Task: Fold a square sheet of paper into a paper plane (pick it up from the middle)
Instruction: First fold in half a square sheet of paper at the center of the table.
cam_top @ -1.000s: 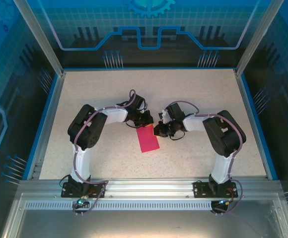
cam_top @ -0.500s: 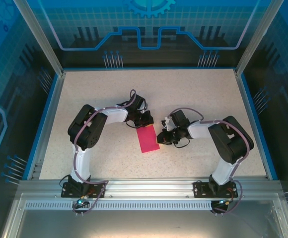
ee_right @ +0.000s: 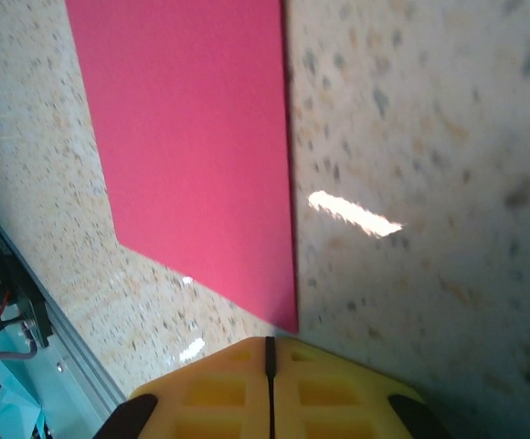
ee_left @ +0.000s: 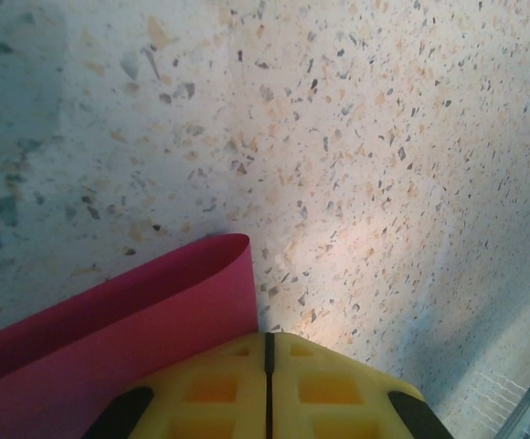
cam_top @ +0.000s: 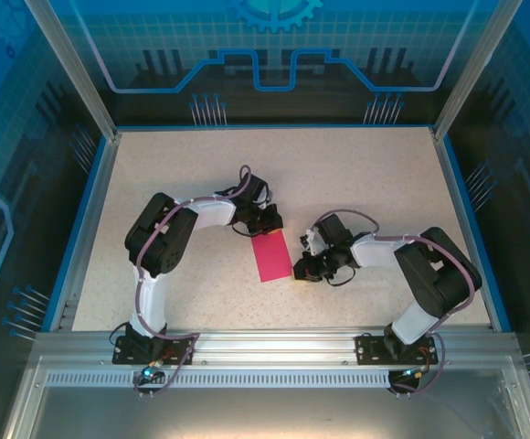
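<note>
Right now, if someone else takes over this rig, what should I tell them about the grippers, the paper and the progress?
Grippers: left gripper shut, tips at the far end of the sheet of paper; right gripper shut, at its near right corner. The sheet lies on the table between the arms, folded in half, with the fold rounded. Done: the half fold. Left: probably flatten the crease, then make the nose and wing folds.
</note>
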Controlling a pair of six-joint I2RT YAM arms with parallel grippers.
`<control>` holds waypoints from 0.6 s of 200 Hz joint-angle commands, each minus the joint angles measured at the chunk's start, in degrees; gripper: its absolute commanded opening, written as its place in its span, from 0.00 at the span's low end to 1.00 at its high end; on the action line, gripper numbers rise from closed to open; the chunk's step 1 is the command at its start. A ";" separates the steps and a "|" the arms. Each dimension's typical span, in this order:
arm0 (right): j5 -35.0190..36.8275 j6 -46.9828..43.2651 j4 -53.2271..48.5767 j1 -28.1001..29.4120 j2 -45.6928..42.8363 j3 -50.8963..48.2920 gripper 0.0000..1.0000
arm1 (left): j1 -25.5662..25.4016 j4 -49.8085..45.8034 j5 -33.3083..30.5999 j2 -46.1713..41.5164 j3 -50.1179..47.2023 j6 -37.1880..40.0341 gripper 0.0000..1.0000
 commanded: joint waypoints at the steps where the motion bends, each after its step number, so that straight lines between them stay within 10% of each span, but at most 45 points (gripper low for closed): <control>1: 1.54 1.33 -5.18 1.08 -4.50 1.24 0.04 | 0.17 -1.42 -2.93 2.02 -0.33 1.26 0.05; 120: 3.29 2.60 0.14 -0.40 8.75 17.27 0.05 | 0.17 -2.07 -1.59 1.66 0.10 0.91 0.05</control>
